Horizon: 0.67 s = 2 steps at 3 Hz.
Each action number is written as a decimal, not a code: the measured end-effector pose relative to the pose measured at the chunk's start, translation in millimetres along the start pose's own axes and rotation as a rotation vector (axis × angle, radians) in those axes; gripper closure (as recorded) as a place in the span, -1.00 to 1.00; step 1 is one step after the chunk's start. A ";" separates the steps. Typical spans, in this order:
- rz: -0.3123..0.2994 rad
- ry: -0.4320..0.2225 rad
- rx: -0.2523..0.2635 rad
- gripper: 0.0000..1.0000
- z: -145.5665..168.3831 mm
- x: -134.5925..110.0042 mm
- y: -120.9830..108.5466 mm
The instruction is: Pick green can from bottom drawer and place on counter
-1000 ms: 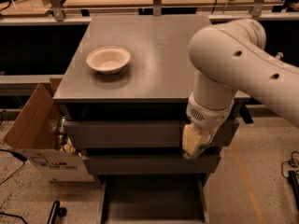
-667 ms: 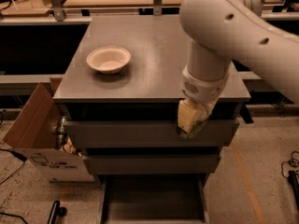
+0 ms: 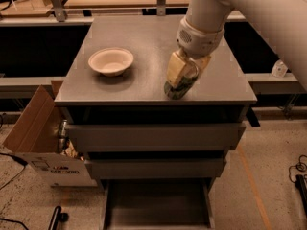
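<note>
**DESK:** So where was the small dark-green metal drink can (image 3: 173,92) in this shot?

**PHOTOGRAPHER:** Clamped between the tan fingers (image 3: 175,71) of the robot's two-finger gripper (image 3: 180,86). It was low over the broad, flat dark grey counter (image 3: 144,37), right of centre and close to the front edge. Whether its base touched the top, I could not tell.

**DESK:** What could have gone wrong from there?

**PHOTOGRAPHER:** The can appeared tilted in the grip, so a release at that angle might have tipped it over. A round can that near the edge could then have rolled off, down toward the wide, shallow grey bottom drawer (image 3: 158,205) pulled out below. That was my reading, nothing more.

**DESK:** And the count?

**PHOTOGRAPHER:** One can and one gripper on one thick white arm (image 3: 249,4). One pale shallow bowl (image 3: 111,61) stood on the counter, well apart from the can, toward the left of the view. There were three drawers, the two upper drawers (image 3: 153,150) pushed in and only the lowest open. One brown cardboard box (image 3: 29,133) sat on the floor just beside the cabinet.
</note>
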<state>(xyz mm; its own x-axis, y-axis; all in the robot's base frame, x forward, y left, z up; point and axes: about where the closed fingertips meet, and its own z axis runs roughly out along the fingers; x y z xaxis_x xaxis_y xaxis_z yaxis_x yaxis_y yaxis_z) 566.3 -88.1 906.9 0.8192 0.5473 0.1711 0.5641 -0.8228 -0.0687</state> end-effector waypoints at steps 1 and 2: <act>0.029 0.146 0.002 1.00 -28.1 34.7 8.7; 0.029 0.146 0.002 1.00 -28.1 34.7 8.7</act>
<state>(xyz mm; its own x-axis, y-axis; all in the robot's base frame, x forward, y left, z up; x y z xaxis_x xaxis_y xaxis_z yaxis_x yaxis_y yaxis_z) 596.8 -80.6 939.9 0.8114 0.4956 0.3098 0.5410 -0.8374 -0.0773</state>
